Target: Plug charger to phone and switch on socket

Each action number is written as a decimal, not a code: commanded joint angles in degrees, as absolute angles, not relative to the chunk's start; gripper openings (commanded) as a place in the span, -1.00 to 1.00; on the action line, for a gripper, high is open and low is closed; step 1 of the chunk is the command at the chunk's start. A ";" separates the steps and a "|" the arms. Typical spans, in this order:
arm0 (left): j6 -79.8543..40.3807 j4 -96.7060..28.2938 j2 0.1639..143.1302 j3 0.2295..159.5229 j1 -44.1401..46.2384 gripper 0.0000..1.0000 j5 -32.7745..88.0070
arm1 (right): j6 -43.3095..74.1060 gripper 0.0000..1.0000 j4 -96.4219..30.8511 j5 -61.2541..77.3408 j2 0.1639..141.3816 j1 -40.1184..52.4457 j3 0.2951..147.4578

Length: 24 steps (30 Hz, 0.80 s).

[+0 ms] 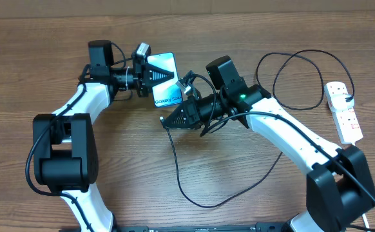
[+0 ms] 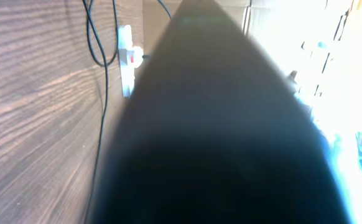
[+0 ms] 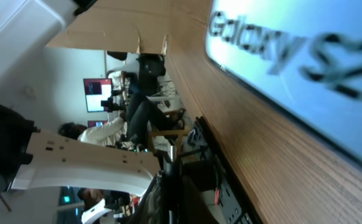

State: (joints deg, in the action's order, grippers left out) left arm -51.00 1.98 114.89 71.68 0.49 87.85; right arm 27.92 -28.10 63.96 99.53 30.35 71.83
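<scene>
While both arms crowd the middle of the table (image 1: pixel 252 193), there's plenty of bare wood on the near side between the two bases, and more along the far left. The right side is tighter: the socket (image 1: pixel 343 111) lies close to the frame's right edge, with loops of the charger (image 1: pixel 176 166) curling between it and the right arm.

The left gripper (image 1: pixel 162 74) has its fingers pinched on the phone (image 1: pixel 167 96), gripping the far half. The phone sits centre-left, its long axis running from the far side towards the bases and its near end leaning slightly right. That near short end, with the "Galaxy S24" lettering, faces the right gripper (image 1: pixel 168 121). This one is pressed into a narrow wedge just beside the phone, and the black cable comes out at its tip. The plug itself just pokes out there.

Left wrist view is mostly blocked by a dark shape (image 2: pixel 218 143), badly out of focus. Wood grain, the socket (image 2: pixel 126 65), some cable and a washed-out background show past it. Right wrist view has the screen (image 3: pixel 305 68) huge, blurred and cut off at the corner, with its own fingers hard to make out.
</scene>
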 commanded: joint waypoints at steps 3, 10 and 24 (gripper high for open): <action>-53.82 4.54 114.63 72.14 0.78 -0.92 89.86 | 26.00 -0.92 -28.86 60.93 96.03 29.80 71.88; -53.56 6.63 114.63 72.14 0.62 -0.92 90.11 | 26.59 -0.92 -25.76 55.46 96.07 29.34 71.61; -53.17 7.42 114.63 72.14 0.01 -0.92 90.52 | 26.92 -0.93 -24.10 48.99 97.43 27.73 71.53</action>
State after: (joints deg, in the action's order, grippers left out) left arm -53.04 6.96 114.89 71.68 0.27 87.94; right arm 27.00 -24.53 50.78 97.30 27.79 71.81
